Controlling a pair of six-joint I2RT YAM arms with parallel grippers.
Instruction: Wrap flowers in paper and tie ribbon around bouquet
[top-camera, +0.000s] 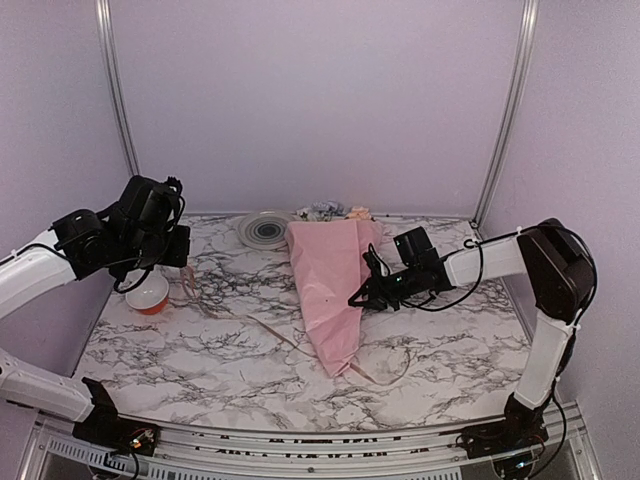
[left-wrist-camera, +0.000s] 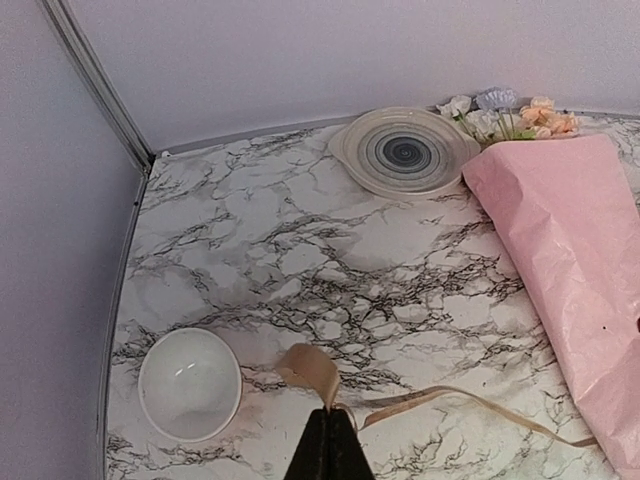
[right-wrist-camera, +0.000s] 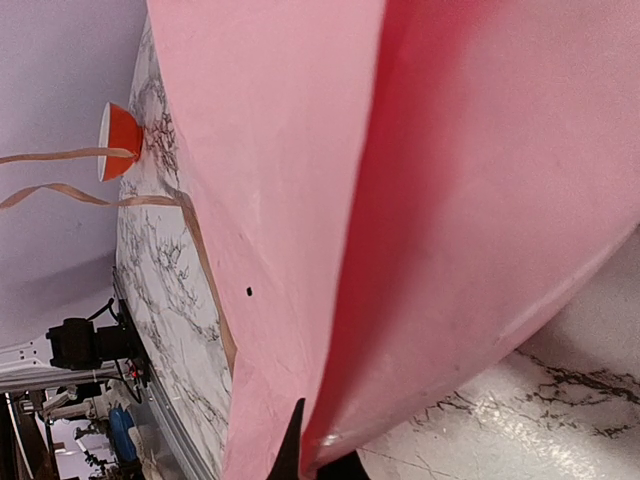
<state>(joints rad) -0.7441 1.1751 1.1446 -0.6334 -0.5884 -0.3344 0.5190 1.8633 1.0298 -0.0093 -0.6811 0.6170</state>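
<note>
Overhead, your left gripper is fully closed, pinching the ribbon and holding that end lifted above the table, just beside the bowl. From the pinch the ribbon makes a small loop, then trails flat over the marble to the right and passes beneath the bouquet near its narrow end. Your right gripper is closed too, nipping a side fold of the paper about midway along the cone. The bouquet lies mid-table, narrow end toward you and wide end toward the back wall, where the flowers show. A ribbed plate sits at the back, just left of the flowers. The bowl, orange outside and white inside, stands near the left edge, well apart from the bouquet.
</note>
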